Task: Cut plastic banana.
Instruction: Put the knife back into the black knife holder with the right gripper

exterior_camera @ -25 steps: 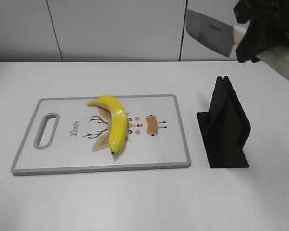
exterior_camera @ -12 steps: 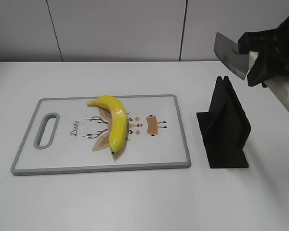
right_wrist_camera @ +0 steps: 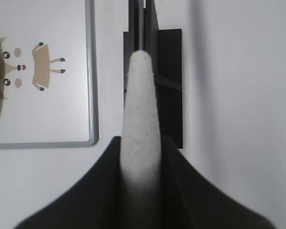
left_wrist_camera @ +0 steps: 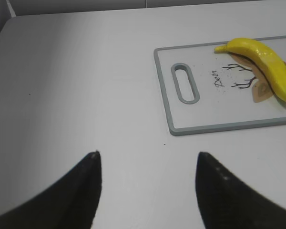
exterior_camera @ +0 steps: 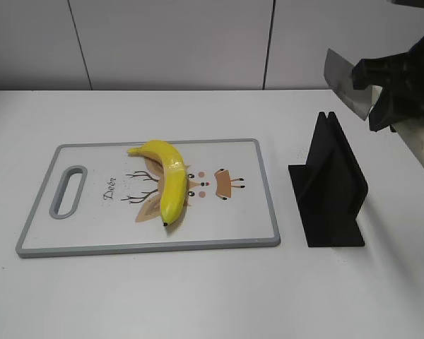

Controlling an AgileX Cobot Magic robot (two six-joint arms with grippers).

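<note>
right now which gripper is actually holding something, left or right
The right gripper: it is shut on the knife, raised above the black knife stand. The left gripper is open and empty over bare table.

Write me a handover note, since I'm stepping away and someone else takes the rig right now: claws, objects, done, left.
Right claw: shut on the knife, held in the air above the black knife stand.
Left claw: open, empty, over bare table left of the cutting board.
Plastic banana: lying whole on the board, uncut.
Done: knife in hand.
Left: lower the knife into the black knife stand.
</note>
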